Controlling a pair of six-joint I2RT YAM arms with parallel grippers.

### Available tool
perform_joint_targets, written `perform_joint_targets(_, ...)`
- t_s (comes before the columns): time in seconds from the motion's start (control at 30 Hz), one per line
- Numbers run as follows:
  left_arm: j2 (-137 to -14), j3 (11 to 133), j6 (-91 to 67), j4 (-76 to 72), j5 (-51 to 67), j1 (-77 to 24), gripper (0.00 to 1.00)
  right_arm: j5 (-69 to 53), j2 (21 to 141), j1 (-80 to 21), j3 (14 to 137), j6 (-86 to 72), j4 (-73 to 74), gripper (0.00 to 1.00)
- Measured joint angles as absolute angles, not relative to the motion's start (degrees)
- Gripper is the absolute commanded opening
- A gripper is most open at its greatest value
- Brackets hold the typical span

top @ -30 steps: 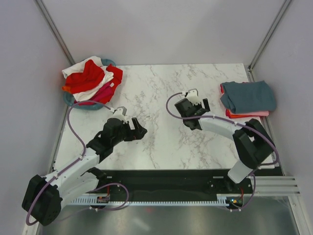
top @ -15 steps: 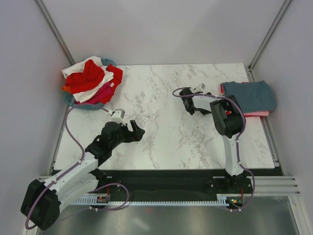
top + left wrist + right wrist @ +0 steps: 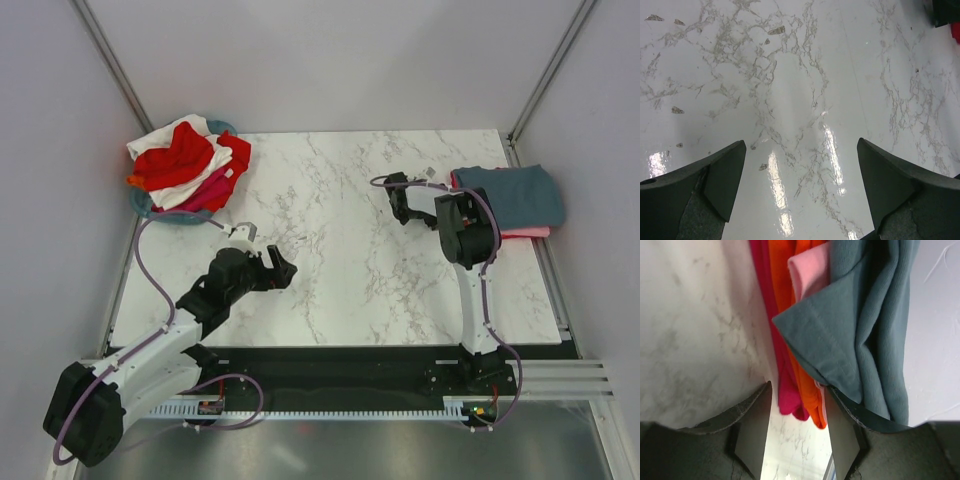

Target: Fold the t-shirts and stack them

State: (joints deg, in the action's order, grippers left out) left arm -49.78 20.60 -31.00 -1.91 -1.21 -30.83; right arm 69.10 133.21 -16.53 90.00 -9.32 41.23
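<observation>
A folded stack of t-shirts sits at the table's right edge, with a slate blue-grey shirt (image 3: 510,195) on top and a pink shirt (image 3: 522,232) under it. The right wrist view shows its layers: slate (image 3: 860,325), pink (image 3: 807,277), orange-red (image 3: 790,315), magenta (image 3: 785,385). My right gripper (image 3: 437,196) (image 3: 797,390) is open, its jaws either side of the stack's near corner, not closed on it. Unfolded red (image 3: 180,160), white (image 3: 150,140) and magenta (image 3: 215,185) shirts are heaped at the back left. My left gripper (image 3: 280,268) (image 3: 801,150) is open and empty above bare marble.
The heap of shirts lies in a round teal basket (image 3: 160,210) at the table's back-left corner. Grey walls and metal posts close in the table (image 3: 330,200) on three sides. The right arm's elbow (image 3: 465,225) stands just left of the stack.
My right arm has reared up and swung its gripper from mid-table to the folded stack's left edge. My left gripper has stayed in place.
</observation>
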Motion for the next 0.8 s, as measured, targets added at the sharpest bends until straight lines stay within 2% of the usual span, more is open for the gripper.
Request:
perform_joint_targets(0.1, -49.78, 20.6, -30.98, -1.93, -1.23, -30.83, 1.0, 69.36, 134.04, -14.94, 91.02, -8.45, 41.17, 0.54)
perform_joint_targets(0.13, -49.78, 20.6, -30.98, -1.93, -1.23, -30.83, 1.0, 69.47, 134.3, -14.39, 91.31, -8.12, 41.15, 0.51)
perform_joint_targets(0.17, -49.78, 20.6, -30.98, -1.93, -1.23, -30.83, 1.0, 69.36, 134.5, -13.96, 91.53, -7.97, 41.15, 0.4)
perform_joint_targets(0.23, -49.78, 20.6, -30.98, -1.96, -1.26, -30.83, 1.0, 68.64, 134.98, -13.13, 91.96, -7.6, 40.77, 0.29)
perform_joint_targets(0.3, -49.78, 20.6, -30.98, -1.96, -1.26, -30.83, 1.0, 68.38, 135.52, -12.69, 92.14, -7.49, 40.69, 0.06)
perform_joint_targets(0.33, -49.78, 20.6, -30.98, -1.96, -1.26, -30.83, 1.0, 68.47, 135.7, -12.62, 92.16, -7.44, 40.73, 0.0)
perform_joint_targets(0.8, -50.0, 20.6, -30.96, -2.33, -1.41, -30.83, 1.0, 66.63, 133.53, -16.84, 90.87, -9.19, 40.12, 0.0)
